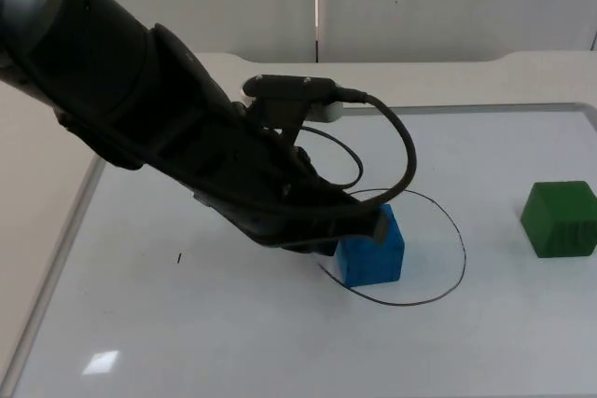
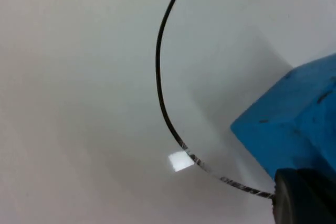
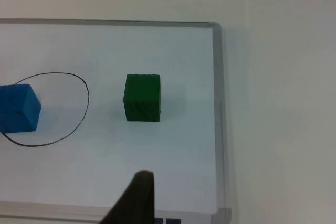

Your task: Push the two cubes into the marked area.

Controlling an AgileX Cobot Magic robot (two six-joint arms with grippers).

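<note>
One cube, the blue cube [image 1: 372, 251], sits inside the circle [image 1: 461, 247] against the left gripper [image 1: 381, 225]; its fingers' state is unclear. The green cube [image 1: 560, 219] lies outside, nearer the waiting right gripper [image 3: 137, 199].

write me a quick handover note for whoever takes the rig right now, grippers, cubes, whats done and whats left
Left gripper: low on the whiteboard, pressed against the left side of the blue cube; whether its fingers are open cannot be told.
Right gripper: waiting above the board's near edge, looking onto the green cube, not touching it.
Blue cube: inside the drawn circle, near its left part.
Green cube: outside the circle, to its right, near the board's right side.
Done: blue cube is in the marked area.
Left: push the green cube leftward into the circle, probably with the right arm, then pull the left arm back.
</note>
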